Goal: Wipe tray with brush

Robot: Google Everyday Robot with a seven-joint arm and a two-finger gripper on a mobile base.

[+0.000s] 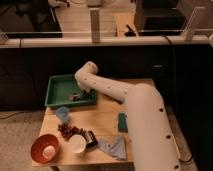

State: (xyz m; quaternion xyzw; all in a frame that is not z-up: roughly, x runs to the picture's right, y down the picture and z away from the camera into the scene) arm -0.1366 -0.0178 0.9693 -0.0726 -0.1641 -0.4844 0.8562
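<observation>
We find the tray (59, 86) on the back left part of the wooden table (107, 109), its long side running along the far edge. The brush (74, 96) shows as a small dark block inside the tray, low on the floor near the front rim and toward the right end. The gripper (81, 93) is down in the tray right beside the brush, at or against it; we cannot tell whether it is clamped on the brush or standing apart from it. The white arm (142, 117) bends over the tray's back right corner and widens toward the near right. Just in front of the tray stands a small blue cup (62, 114). Nearer still we see a dark red cluster (69, 131), a white cup (77, 144) touching a black-and-silver cylinder (91, 138), and an orange bowl (39, 152) at the front left corner. A grey-blue cloth (114, 147) lies to the right of the cylinder, with a dark-green sponge (123, 122) behind it, next to the arm.
</observation>
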